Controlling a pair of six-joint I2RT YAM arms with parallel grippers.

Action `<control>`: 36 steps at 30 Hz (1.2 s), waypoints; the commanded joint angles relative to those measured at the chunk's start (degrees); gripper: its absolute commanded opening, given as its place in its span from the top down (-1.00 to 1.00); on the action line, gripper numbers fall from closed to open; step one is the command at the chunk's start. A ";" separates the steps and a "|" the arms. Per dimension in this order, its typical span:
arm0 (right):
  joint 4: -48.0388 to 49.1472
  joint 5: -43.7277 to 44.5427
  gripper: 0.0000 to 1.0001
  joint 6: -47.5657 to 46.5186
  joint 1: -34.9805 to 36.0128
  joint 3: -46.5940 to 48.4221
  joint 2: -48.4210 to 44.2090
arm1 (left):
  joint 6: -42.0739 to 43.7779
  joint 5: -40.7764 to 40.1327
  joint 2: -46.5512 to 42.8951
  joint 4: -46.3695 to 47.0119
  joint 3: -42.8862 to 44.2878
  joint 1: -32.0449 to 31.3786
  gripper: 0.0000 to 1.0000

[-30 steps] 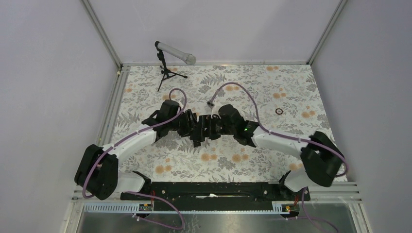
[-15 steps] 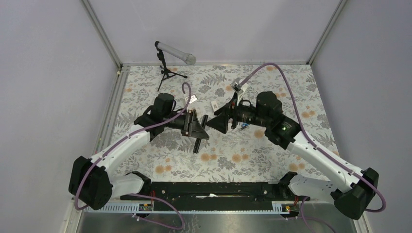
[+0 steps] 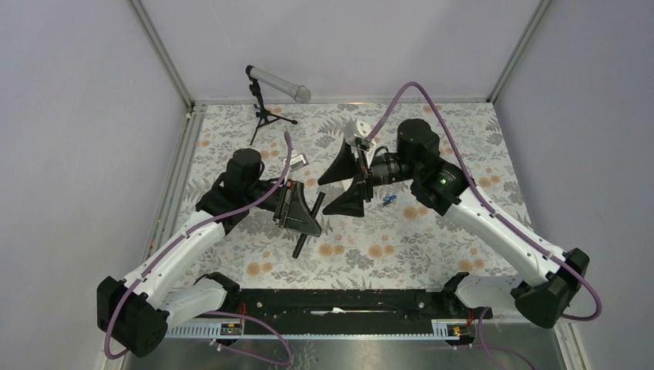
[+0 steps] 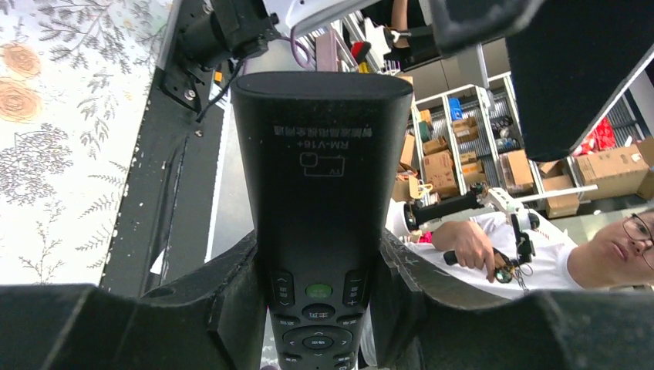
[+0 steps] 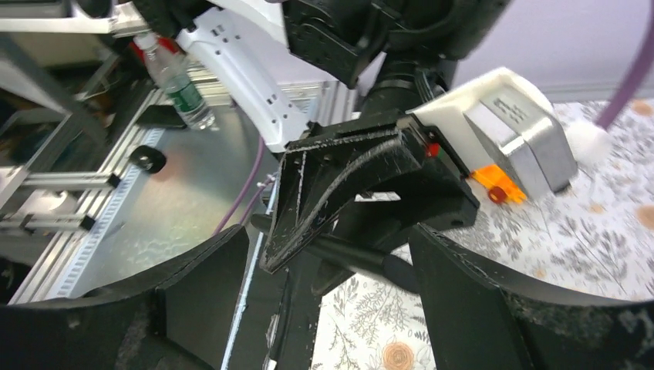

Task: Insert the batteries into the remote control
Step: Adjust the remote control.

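The black remote control (image 4: 320, 193) is clamped between the fingers of my left gripper (image 4: 318, 308), button face toward the wrist camera. From above, the remote control (image 3: 301, 243) sticks out of the left gripper (image 3: 299, 210) toward the near edge, lifted off the table. My right gripper (image 3: 344, 183) stands open just right of it, holding nothing. In the right wrist view, the right gripper (image 5: 332, 301) faces the left gripper (image 5: 362, 177) and the remote's rounded end (image 5: 385, 270). One small blue battery (image 3: 388, 200) lies on the table under the right wrist.
A microphone on a small tripod (image 3: 266, 100) stands at the back left. An orange toy car (image 5: 497, 185) sits on the flowered cloth beyond the left gripper. A small dark ring (image 3: 443, 176) lies to the right.
The two grippers, close together over the middle a second ago, have both risen. The left one moved toward the near edge with the remote; the right one moved farther back, still open.
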 commanded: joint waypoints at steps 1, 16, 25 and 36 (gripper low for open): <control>-1.07 -13.83 -0.69 -4.52 -0.02 6.55 5.09 | -0.65 6.61 -1.64 3.16 0.95 -0.38 0.47; 8.57 -25.04 -0.24 2.56 1.50 4.17 11.51 | -0.61 8.95 -2.40 3.07 1.66 -1.46 0.49; 8.74 -27.14 -0.36 1.28 1.49 5.27 14.20 | -1.22 9.44 -3.47 3.07 1.37 -1.99 0.53; 12.28 -29.66 0.07 2.78 1.85 3.79 15.40 | -1.91 9.34 -5.38 3.07 2.12 -2.08 0.55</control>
